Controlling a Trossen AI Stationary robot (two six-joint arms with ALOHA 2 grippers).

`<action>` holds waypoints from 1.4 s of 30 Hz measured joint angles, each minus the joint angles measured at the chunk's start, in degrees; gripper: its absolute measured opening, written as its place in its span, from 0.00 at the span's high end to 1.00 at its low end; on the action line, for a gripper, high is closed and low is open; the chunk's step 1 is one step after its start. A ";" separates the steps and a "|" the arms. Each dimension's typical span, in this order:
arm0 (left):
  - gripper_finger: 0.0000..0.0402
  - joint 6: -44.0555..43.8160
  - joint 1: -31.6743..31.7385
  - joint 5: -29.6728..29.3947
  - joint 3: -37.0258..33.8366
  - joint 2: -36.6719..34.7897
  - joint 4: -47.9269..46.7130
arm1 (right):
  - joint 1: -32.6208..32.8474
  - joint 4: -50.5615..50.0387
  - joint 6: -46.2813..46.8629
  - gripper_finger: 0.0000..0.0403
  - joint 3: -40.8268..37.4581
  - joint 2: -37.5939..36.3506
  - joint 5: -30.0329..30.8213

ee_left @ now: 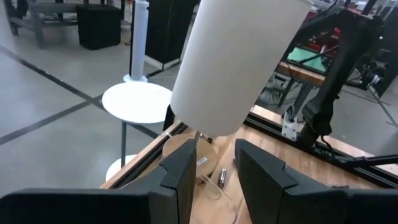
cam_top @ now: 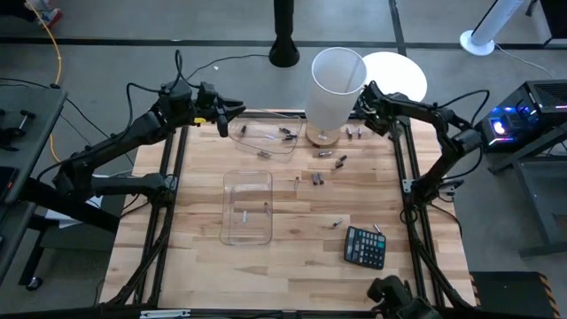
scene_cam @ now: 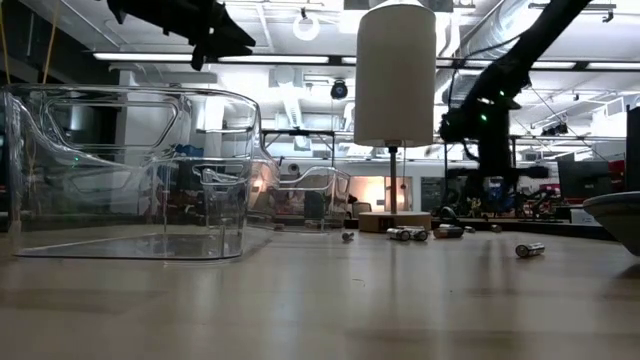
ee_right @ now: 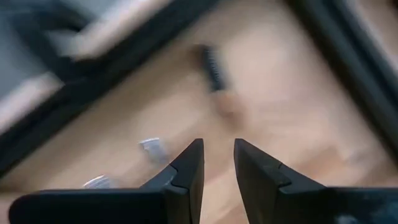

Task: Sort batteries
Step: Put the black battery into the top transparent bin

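Note:
Small dark and silvery batteries lie scattered on the wooden table, among them a pair right of the lamp, others at the middle, and two inside a clear container. My right gripper hovers at the far right beside the lamp, pointing steeply down, open with nothing between its fingers; two silvery batteries lie on the wood below it. My left gripper hangs high at the far left, open and holding nothing.
A lamp with a tall white shade on a wooden base stands at the far middle between the grippers. A second clear container with batteries sits below my left gripper. A black calculator lies near right.

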 joint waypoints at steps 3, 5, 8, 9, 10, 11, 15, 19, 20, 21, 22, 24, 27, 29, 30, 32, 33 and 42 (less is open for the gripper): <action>0.74 0.44 -0.02 0.02 0.00 0.02 0.09 | 1.62 -0.42 -6.23 0.80 5.68 0.01 2.77; 0.74 1.05 -0.02 0.00 0.00 0.02 0.23 | 1.05 -3.88 -8.51 0.80 8.90 0.23 6.34; 0.74 0.96 -0.02 0.00 0.00 0.02 0.17 | -2.79 -9.36 -10.47 0.80 12.33 1.68 6.59; 0.74 1.00 -0.02 0.02 0.00 0.02 0.18 | -3.98 -10.09 -12.51 0.80 13.02 2.26 6.21; 0.74 1.02 -0.02 0.02 0.00 0.02 0.19 | -4.98 -10.70 -14.43 0.80 13.63 2.83 5.25; 0.74 1.02 -0.02 0.02 0.00 0.02 0.19 | -5.54 -11.27 -15.26 0.80 14.15 3.46 3.84; 0.74 1.03 -0.02 0.02 0.00 0.02 0.25 | -5.98 -10.03 -22.06 0.80 14.49 6.45 -2.39; 0.74 1.00 -0.02 0.02 0.00 0.02 0.24 | -7.50 -11.79 -23.37 0.80 14.51 10.55 -4.88; 0.74 0.91 -0.02 0.03 0.00 0.02 0.24 | -7.94 -12.18 -23.36 0.80 14.49 11.37 -4.52; 0.74 0.67 -0.02 0.04 0.00 0.02 0.25 | -8.30 -12.50 -23.50 0.80 14.49 12.04 -3.71; 0.74 -0.01 -0.02 0.03 0.00 0.02 0.24 | -8.50 -12.56 -23.28 0.80 14.49 12.49 -2.93; 0.74 -0.99 -0.02 -0.04 0.00 0.02 0.20 | -8.41 -10.43 -22.50 0.80 14.44 13.02 -2.19; 0.74 -1.55 -0.02 -0.24 0.00 0.02 0.21 | -8.28 -8.43 -24.11 0.80 14.36 14.51 -4.08; 0.74 -1.69 -0.02 -0.26 0.00 0.02 0.19 | -8.32 -8.71 -25.86 0.80 14.33 15.33 -4.33; 0.74 -1.91 -0.02 -0.26 0.00 0.02 0.21 | -8.40 -9.15 -26.36 0.80 14.36 15.68 -3.52; 0.74 -1.92 0.02 -0.31 0.00 0.02 0.23 | -8.65 -10.08 -26.30 0.80 14.25 16.46 -1.82; 0.74 -1.62 0.16 -0.34 0.00 0.02 0.23 | -8.66 -10.11 -25.57 0.80 14.20 16.55 -1.73; 0.74 -0.57 1.43 -0.48 0.00 0.02 0.19 | -9.42 -9.29 -24.85 0.80 14.32 17.42 -5.73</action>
